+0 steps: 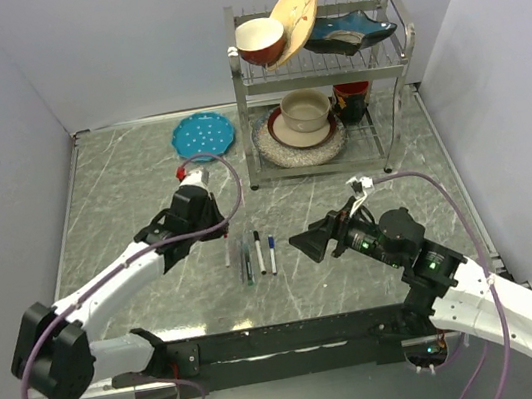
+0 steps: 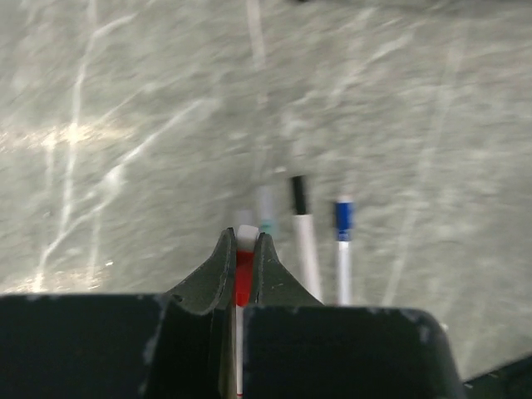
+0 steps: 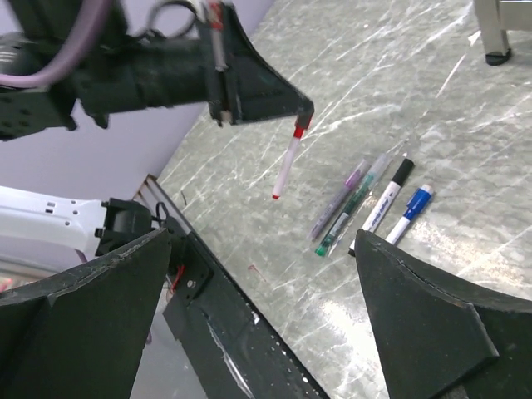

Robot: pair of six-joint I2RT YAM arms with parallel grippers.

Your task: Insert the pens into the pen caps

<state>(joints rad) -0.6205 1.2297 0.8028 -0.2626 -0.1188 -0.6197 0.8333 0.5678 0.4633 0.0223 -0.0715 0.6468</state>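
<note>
My left gripper [image 2: 243, 243] is shut on the red section of a white-barrelled red pen [image 3: 285, 166]. It holds the pen above the table, and the pen hangs down from the fingertips. Under it lie a pale purple pen [image 3: 341, 199], a green pen [image 3: 349, 218], a white pen with a black end [image 3: 386, 199] and a white pen with a blue end [image 3: 409, 214], side by side. In the top view these pens [image 1: 259, 251] lie between the two arms. My right gripper [image 1: 311, 241] is wide open and empty, just right of the pens. No loose cap shows.
A metal dish rack [image 1: 397, 67] with bowls and plates stands at the back right. A blue plate [image 1: 202, 134] lies at the back centre. The black mounting rail [image 1: 289, 343] runs along the near edge. Walls close both sides.
</note>
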